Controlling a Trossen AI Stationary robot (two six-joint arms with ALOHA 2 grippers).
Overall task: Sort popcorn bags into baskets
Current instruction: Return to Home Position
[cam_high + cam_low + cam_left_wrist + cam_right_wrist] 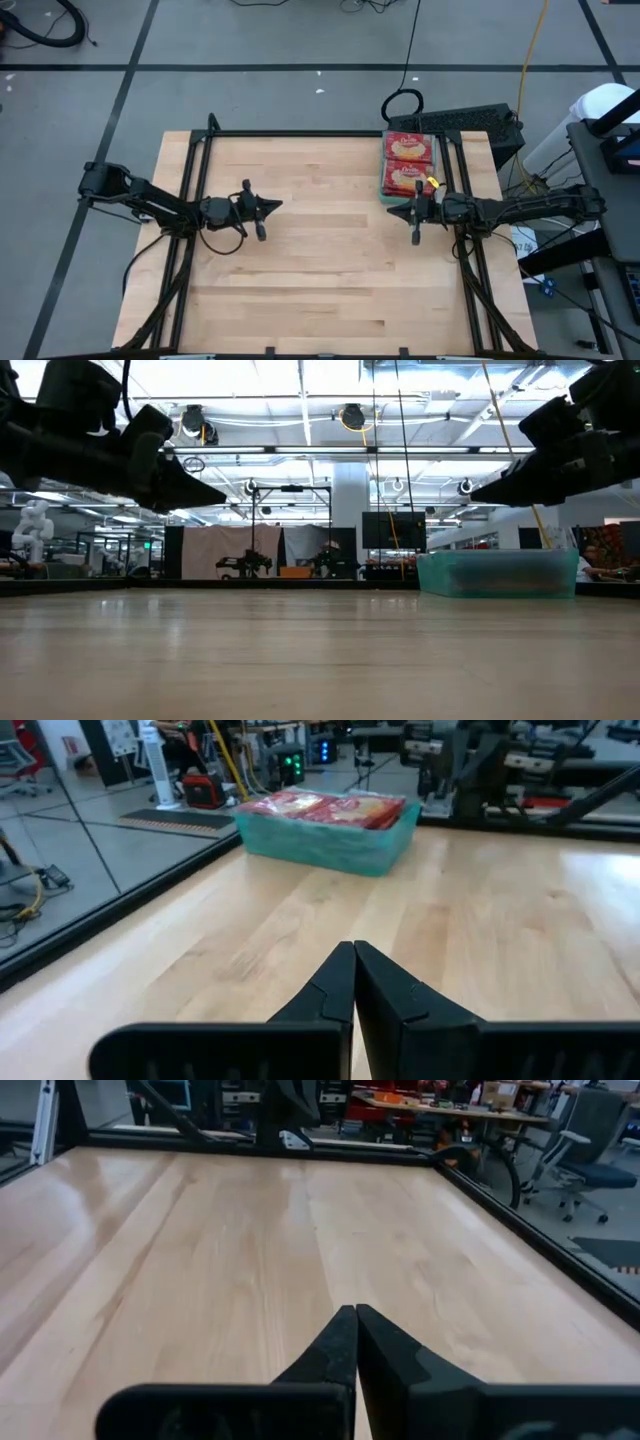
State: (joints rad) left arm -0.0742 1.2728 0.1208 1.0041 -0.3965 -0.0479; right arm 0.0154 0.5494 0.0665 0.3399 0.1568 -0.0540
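Left tool (278,205): fingers together, above the surface (320,270), left of centre. Right tool (392,210): fingers together, just beside the basket (330,840). Popcorn bags (408,160) lie inside it, far right corner.

high view: overhead, straight down, far off, whole table (330,260) + both arms in shot.
low view: at tabletop height, level across the wood into the room; tray (497,575) at right.
left wrist: tight behind left gripper (354,948), facing across twd the tray.
right wrist: tight behind right gripper (356,1310), facing across the tabletop.
shared: tray in high, low + left wrist; tabletop in all 4.
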